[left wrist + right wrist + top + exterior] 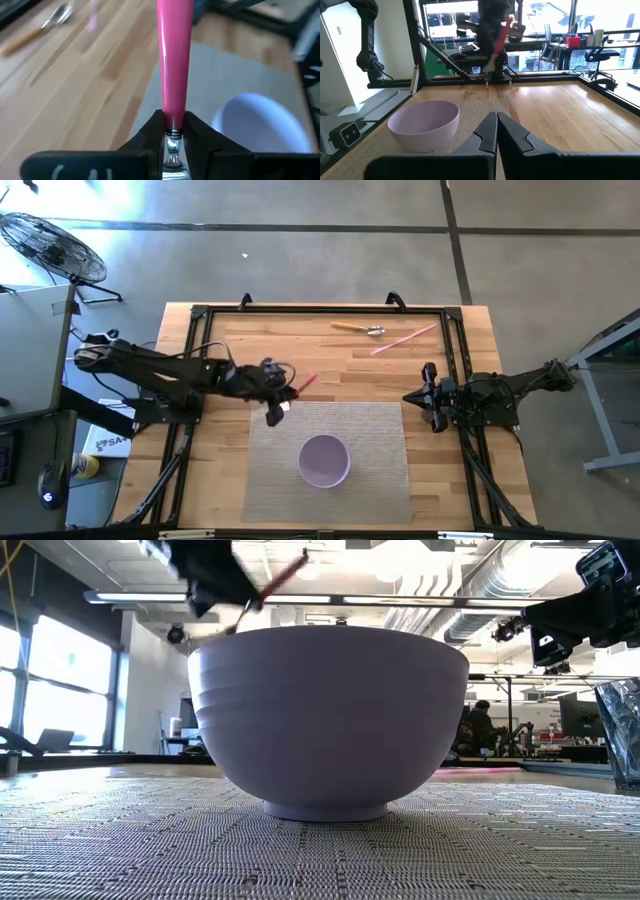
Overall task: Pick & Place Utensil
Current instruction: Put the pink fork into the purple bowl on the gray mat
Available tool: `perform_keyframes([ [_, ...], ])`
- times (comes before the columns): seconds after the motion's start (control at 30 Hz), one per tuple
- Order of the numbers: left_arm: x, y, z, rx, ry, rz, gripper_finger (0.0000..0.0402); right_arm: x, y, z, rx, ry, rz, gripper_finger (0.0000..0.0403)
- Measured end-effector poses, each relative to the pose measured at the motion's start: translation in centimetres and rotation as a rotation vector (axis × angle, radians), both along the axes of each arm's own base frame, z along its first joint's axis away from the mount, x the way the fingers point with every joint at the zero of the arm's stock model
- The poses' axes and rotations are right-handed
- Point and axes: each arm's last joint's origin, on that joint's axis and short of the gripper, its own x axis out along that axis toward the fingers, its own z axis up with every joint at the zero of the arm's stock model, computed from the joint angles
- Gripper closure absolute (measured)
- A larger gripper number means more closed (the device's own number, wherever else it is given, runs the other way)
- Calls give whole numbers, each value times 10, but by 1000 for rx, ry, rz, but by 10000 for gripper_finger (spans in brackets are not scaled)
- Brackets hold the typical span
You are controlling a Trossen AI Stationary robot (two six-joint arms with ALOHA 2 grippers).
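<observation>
My left gripper [283, 397] hovers above the table near the far left corner of the grey mat, shut on a pink-handled utensil [304, 383] whose pink handle [174, 60] sticks out past the fingers. The lilac bowl [324, 459] stands on the grey woven mat [370, 430], toward the near edge from that gripper. A wooden-handled spoon [357, 329] and a pink stick-like utensil [404, 340] lie on the wood near the far edge. My right gripper [496, 125] is shut and waits at the mat's right side [418, 397]. My left gripper pinches the utensil between its two fingers at the lower end of the pink handle [173, 122], where it meets the metal neck [173, 146]. The utensil is lifted clear of the table, its handle pointing away past the fingertips and tilted upward in the low view [285, 575].
A black frame [320, 310] runs around the table's far and side edges. Bare wood lies between the mat and the two far utensils. Beyond the table stand a fan [50, 245] and desks; a person [480, 725] sits far back in the room.
</observation>
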Motion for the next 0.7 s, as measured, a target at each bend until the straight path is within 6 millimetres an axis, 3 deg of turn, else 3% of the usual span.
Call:
perform_keyframes([
  [0.2, 27, -37, 20, 28, -120, -134, 356, 0, 0, 0, 0, 0, 0, 398],
  [0.33, 52, -59, 20, 44, -101, -193, 356, 0, 0, 0, 0, 0, 0, 401],
  [0.7, 115, -98, -32, 11, 5, -302, 356, 0, 0, 0, 0, 0, 0, 400],
])
